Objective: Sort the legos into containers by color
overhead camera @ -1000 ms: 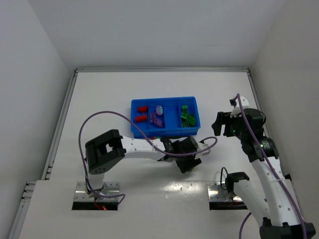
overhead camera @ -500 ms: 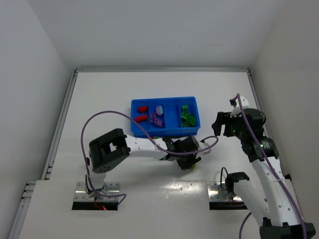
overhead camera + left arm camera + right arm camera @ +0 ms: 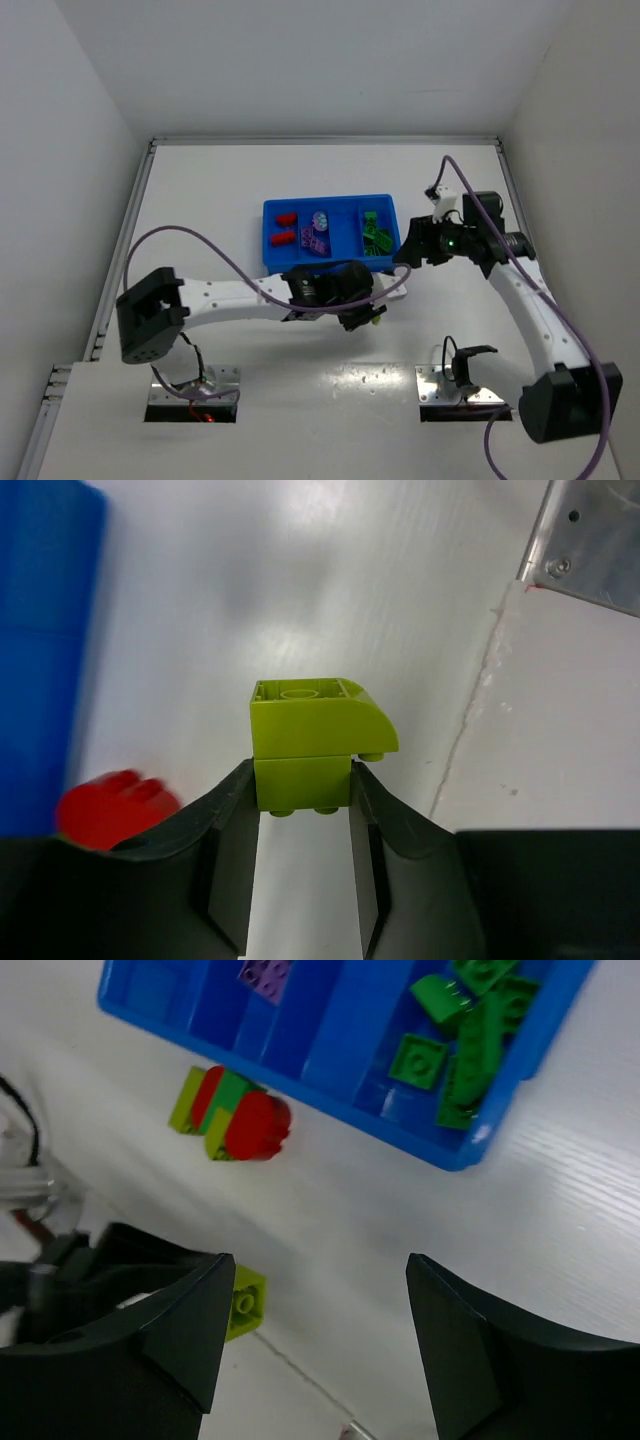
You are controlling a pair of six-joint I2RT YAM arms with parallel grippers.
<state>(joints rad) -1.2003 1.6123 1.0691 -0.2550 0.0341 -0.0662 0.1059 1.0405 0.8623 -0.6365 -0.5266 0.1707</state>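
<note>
My left gripper (image 3: 303, 780) is shut on a yellow-green lego (image 3: 310, 730) of two stacked bricks, held well above the table in front of the blue tray (image 3: 330, 262); the same lego (image 3: 243, 1303) shows in the right wrist view. My right gripper (image 3: 315, 1290) stands open and empty near the tray's right front corner (image 3: 405, 252). The tray's containers hold red legos (image 3: 283, 228), purple ones (image 3: 316, 235) and green ones (image 3: 470, 1020). A red, green and yellow-green cluster (image 3: 235, 1115) lies on the table against the tray's front wall.
A blurred red brick (image 3: 105, 805) shows left of my left fingers, next to the tray wall (image 3: 40, 650). A metal mounting plate (image 3: 590, 540) sits at the near table edge. The left arm's purple cable (image 3: 200, 240) arcs over the table.
The left gripper closed on the yellow-green lego and lifted it. The right arm swung left toward the tray's right end, its jaws narrowing slightly.
</note>
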